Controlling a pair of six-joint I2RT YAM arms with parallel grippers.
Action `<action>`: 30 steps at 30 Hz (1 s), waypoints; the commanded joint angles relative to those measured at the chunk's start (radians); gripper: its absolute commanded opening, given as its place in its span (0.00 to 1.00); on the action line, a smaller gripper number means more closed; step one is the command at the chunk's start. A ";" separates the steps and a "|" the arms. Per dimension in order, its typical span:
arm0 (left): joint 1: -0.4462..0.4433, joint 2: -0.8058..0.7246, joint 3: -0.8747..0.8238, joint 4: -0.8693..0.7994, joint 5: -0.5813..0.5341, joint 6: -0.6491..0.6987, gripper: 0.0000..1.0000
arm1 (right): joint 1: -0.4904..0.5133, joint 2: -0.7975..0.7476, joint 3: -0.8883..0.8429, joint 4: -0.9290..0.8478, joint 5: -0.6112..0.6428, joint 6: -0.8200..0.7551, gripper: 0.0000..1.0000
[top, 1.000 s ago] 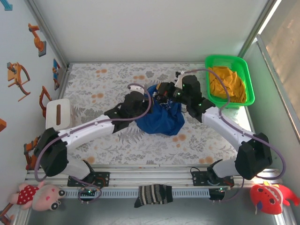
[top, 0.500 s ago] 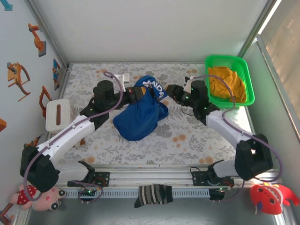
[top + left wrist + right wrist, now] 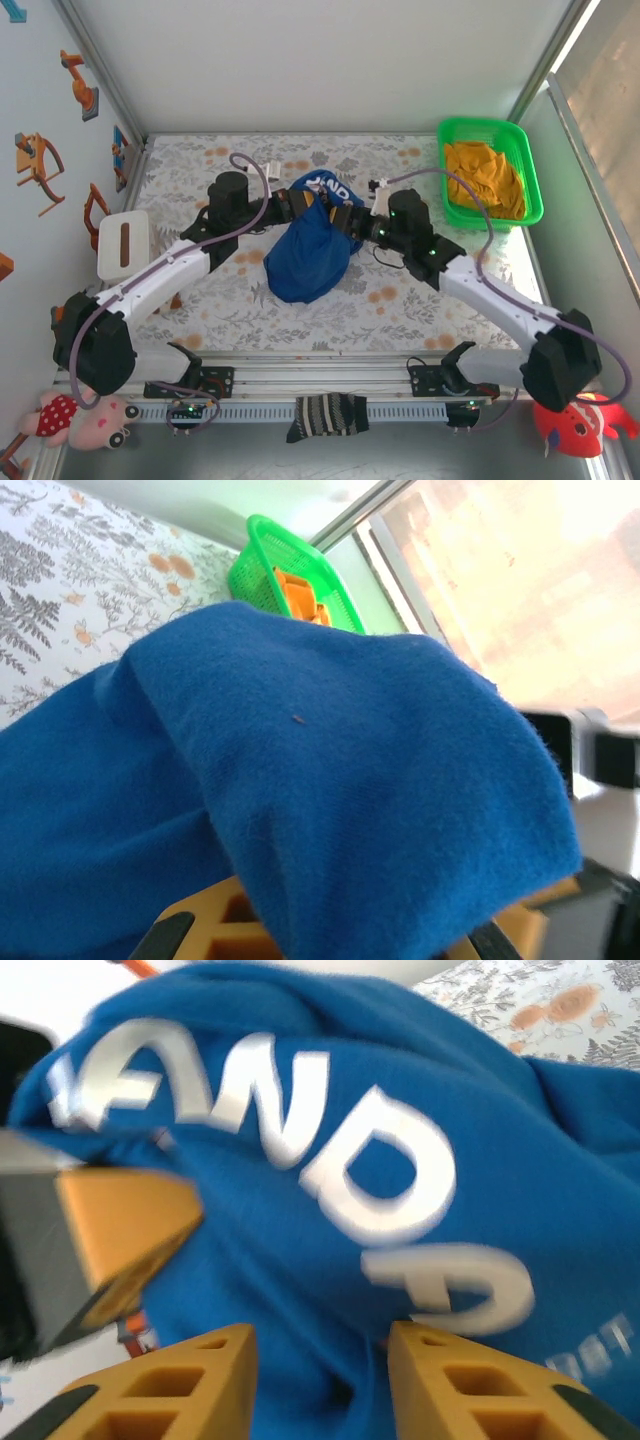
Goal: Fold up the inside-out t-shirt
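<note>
Unbunching stage: left of the green basket, the left gripper pinches the inside-out t-shirt. The right gripper, half-open, straddles a fold; it should clamp, then spread.

Bare table all around the bunched t-shirt, green basket far right, white box left.

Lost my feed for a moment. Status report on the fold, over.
Left hand shut on the t-shirt. Right hand against its printed side, jaws apart, grip unclear. Shirt bunched, not folded. Green basket well aside.
</note>
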 commanded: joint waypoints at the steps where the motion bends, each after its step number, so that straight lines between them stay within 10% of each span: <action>1: 0.008 0.012 0.032 0.039 0.053 -0.008 0.00 | -0.045 0.130 0.113 0.016 0.063 -0.037 0.32; 7: 0.020 -0.001 0.009 0.055 0.098 -0.019 0.00 | -0.194 0.327 0.210 0.031 -0.064 -0.032 0.43; 26: 0.056 0.021 0.014 0.099 0.117 -0.038 0.00 | -0.061 0.091 -0.079 0.209 -0.139 0.064 0.51; 28: 0.057 0.021 0.016 0.096 0.116 -0.038 0.00 | -0.059 0.153 -0.049 0.239 -0.169 0.081 0.43; 30: 0.061 0.014 0.016 0.091 0.112 -0.039 0.00 | -0.059 0.192 -0.040 0.266 -0.187 0.095 0.13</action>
